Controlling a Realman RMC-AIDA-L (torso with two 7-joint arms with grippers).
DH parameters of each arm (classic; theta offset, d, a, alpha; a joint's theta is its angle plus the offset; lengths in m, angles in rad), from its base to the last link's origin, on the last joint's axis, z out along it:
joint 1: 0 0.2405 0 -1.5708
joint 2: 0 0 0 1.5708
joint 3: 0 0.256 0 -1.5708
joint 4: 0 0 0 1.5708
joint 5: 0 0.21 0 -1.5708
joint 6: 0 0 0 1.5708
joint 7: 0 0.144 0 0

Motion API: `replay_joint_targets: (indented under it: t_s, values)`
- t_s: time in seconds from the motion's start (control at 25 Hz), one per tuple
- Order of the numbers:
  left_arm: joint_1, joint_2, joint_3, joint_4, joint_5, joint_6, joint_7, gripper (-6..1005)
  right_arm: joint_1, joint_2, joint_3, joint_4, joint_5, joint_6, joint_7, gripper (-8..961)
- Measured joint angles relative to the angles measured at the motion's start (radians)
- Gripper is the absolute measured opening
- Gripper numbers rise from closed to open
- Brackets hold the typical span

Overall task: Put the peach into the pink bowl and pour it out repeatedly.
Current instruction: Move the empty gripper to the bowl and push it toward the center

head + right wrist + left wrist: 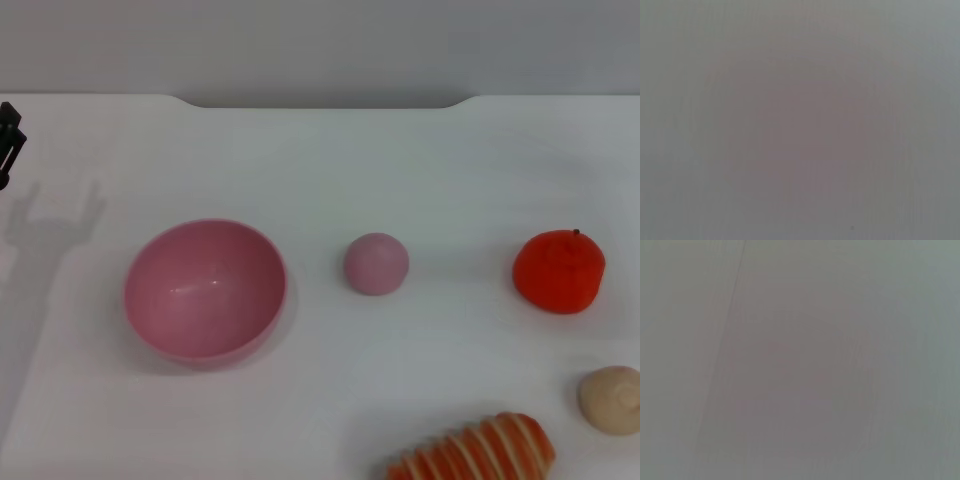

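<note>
White tabletop (330, 160) fills the head view, its far edge running straight with a shallow notch in the middle. Both wrist views show only a blank grey surface, so everything placed comes from the head view. The pink bowl (206, 290) stands upright and empty toward the table's left side, open room all round it. A striped orange-and-white item (480, 450) lies at the near edge, partly cut off. The orange-red fruit (559, 271) sits near the right edge. The peach (376, 263) rests on the bare table between bowl and orange-red fruit, well apart from both. A beige ball (611, 399) lies by the near right corner. The left gripper (8, 142) barely shows at the far left edge; it is open wide.
</note>
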Motion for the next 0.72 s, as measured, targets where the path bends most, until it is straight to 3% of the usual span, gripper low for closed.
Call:
replay_joint_targets:
  t_s: [0.72]
  values:
    - [0.0,0.0,0.0,0.0,0.0,0.0,0.0,828,-0.001,0.0,0.001,0.002,0.0,0.0,-0.001,476]
